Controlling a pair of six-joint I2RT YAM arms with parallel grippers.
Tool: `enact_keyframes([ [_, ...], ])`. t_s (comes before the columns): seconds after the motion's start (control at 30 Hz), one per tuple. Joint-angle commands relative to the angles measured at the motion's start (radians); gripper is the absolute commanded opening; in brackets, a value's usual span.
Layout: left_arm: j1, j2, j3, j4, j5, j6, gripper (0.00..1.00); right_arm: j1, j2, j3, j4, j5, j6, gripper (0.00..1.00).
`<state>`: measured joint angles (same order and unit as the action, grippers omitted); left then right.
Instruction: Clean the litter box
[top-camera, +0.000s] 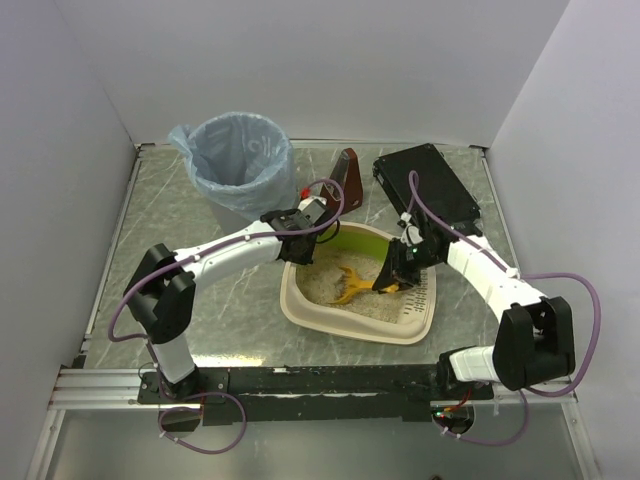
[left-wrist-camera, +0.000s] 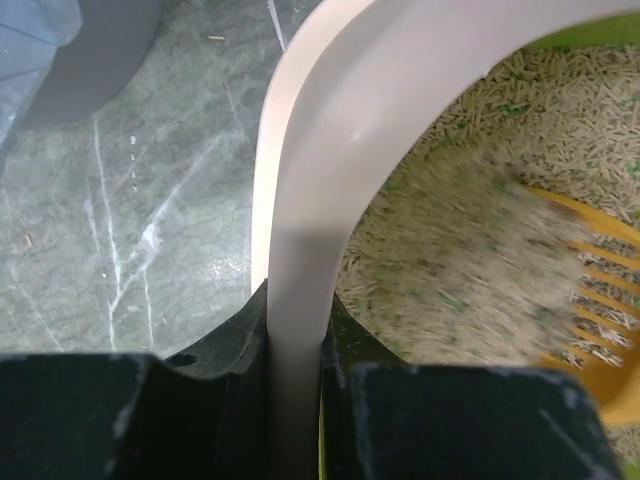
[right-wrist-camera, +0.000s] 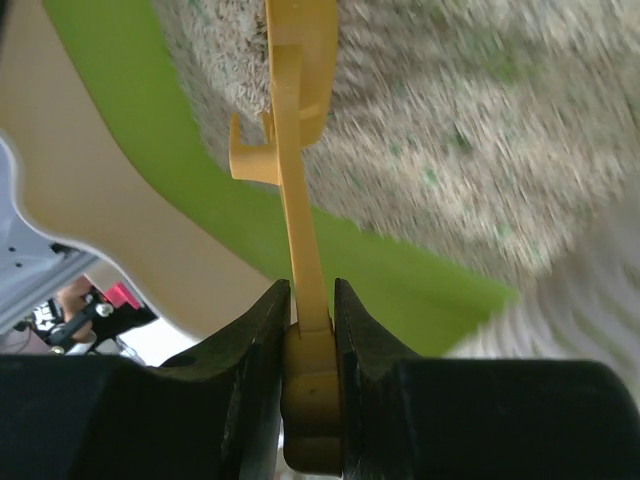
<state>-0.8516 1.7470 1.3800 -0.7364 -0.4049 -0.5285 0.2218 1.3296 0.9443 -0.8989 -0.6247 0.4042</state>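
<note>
top external view is showing the litter box (top-camera: 345, 332) sitting mid-table between the two arms, with the left gripper (top-camera: 298, 232) reaching to its far left corner and the right gripper (top-camera: 392, 276) working over its right half. in the left wrist view the left gripper (left-wrist-camera: 295, 400) is pinching the cream rim, jaws pressed against either face of the wall, and this is reading as a bracing hold. in the right wrist view the right gripper (right-wrist-camera: 312, 345) is clamping the flat handle of a yellow scoop (right-wrist-camera: 298, 150), jaws tight on it, while the slotted blade is lying in the sandy litter (left-wrist-camera: 450, 270), which is blurring in both wrist views. the step in hand is looking like sifting. doing it well is meaning drawing the blade shallow and slow, letting loose grains fall through the slots, lifting it level, and holding the rim firm so the tray is not sliding. the table (top-camera: 215, 300) is showing a glossy grey-green marbled surface, likely slippery under the plastic, with a few pale specks lying on it. a round bin (top-camera: 235, 160) lined with a blue bag is standing behind the box to the left, a black case (top-camera: 428, 182) is lying at the far right, and a brown upright piece (top-camera: 348, 180) is standing between them. plain white walls are closing in three sides.
</note>
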Motion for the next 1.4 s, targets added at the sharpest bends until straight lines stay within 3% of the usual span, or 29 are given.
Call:
enact_keyframes([
  [0.0, -0.014, -0.101, 0.031, 0.19, 0.141, -0.097, 0.01, 0.043, -0.032, -0.07, 0.331, 0.124, 0.122, 0.0],
  [0.27, -0.026, -0.121, 0.128, 0.152, 0.192, -0.145, 0.01, 0.119, -0.018, -0.209, 0.746, 0.105, 0.284, 0.0],
  [0.53, -0.087, -0.142, 0.189, 0.115, 0.061, -0.136, 0.01, 0.126, -0.07, -0.398, 1.165, 0.017, 0.458, 0.0],
  [0.7, -0.086, -0.172, 0.14, 0.098, 0.026, -0.179, 0.01, 0.107, -0.165, -0.413, 1.152, 0.026, 0.429, 0.0],
  [0.8, -0.084, -0.198, 0.096, 0.08, -0.035, -0.2, 0.01, 0.025, -0.204, -0.459, 1.199, -0.058, 0.473, 0.0],
  [1.2, -0.026, -0.277, -0.021, 0.097, -0.038, -0.212, 0.01, -0.071, -0.371, -0.564, 1.305, -0.156, 0.547, 0.0],
  [1.37, -0.012, -0.268, -0.035, 0.091, -0.031, -0.222, 0.01, -0.128, -0.365, -0.624, 1.486, -0.243, 0.655, 0.0],
])
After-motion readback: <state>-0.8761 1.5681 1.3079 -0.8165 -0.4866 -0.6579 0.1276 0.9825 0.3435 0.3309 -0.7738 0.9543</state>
